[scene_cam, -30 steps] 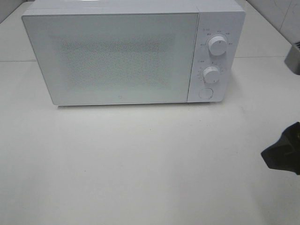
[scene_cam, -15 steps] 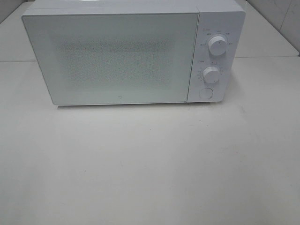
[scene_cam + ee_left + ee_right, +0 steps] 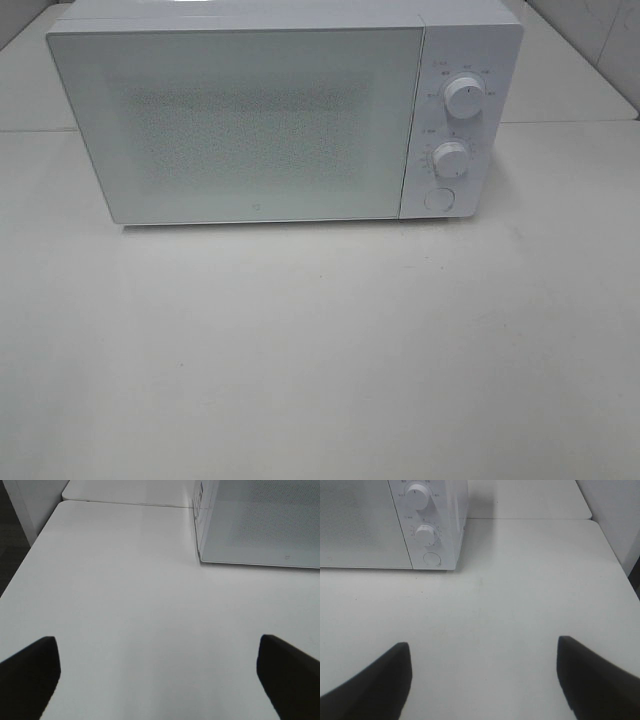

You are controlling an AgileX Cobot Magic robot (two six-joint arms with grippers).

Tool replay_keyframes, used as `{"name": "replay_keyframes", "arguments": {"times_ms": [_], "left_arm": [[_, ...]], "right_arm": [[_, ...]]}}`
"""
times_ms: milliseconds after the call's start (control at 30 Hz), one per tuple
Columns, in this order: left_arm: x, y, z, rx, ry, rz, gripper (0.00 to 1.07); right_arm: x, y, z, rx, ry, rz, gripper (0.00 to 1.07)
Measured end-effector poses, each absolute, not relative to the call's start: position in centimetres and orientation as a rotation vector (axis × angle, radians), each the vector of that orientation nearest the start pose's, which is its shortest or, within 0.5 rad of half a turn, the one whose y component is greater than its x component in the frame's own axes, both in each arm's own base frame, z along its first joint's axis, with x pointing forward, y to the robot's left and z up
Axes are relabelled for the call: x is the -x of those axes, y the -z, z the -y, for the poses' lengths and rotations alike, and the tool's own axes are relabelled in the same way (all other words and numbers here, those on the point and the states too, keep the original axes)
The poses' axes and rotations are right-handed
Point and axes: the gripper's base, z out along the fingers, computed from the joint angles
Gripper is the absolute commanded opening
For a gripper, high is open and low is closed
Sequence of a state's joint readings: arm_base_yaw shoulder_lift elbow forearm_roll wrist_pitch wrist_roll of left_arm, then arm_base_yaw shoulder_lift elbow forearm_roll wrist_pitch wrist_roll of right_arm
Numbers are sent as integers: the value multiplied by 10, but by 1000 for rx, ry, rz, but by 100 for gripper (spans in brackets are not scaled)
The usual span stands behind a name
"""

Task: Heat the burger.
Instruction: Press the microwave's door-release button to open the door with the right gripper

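Observation:
The burger is out of view in every frame. A white microwave [image 3: 285,115] stands at the back of the table with its door shut; its frosted window hides the inside. Neither arm shows in the exterior high view. In the left wrist view my left gripper [image 3: 157,675] is open over bare table, with the microwave's left front corner [image 3: 205,555] ahead of it. My right gripper [image 3: 482,675] is open and empty too, in the right wrist view, facing the microwave's control panel [image 3: 427,530].
The panel carries two white knobs [image 3: 464,96] [image 3: 451,159] and a round button [image 3: 438,198]. The white table [image 3: 320,350] spreads in front of the microwave. A seam [image 3: 560,122] joins it to a second tabletop behind. The table's left edge [image 3: 30,560] drops to dark floor.
The right arm's dark gripper, seen at the right edge of the exterior high view a second ago, has withdrawn out of that view. The microwave has not moved.

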State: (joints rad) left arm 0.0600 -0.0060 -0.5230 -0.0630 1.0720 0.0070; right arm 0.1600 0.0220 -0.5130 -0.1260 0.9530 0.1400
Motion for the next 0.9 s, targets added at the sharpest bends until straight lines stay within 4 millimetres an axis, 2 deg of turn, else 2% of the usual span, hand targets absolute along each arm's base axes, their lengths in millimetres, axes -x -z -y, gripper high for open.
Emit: {"name": "replay_keyframes", "arguments": {"times_ms": [133,800,900], "left_arm": [[9,-283,6,49,33,-2025,100],[9,-283,6,49,33,-2025,100],[9,-283,6,49,33,-2025,100]], "right_arm": [[0,-283,9,-6,-38,-1951,76],[1,-284,9,-12,-38,-1950,76],[3,-290,9,-6,-37,-1921,76]]}}
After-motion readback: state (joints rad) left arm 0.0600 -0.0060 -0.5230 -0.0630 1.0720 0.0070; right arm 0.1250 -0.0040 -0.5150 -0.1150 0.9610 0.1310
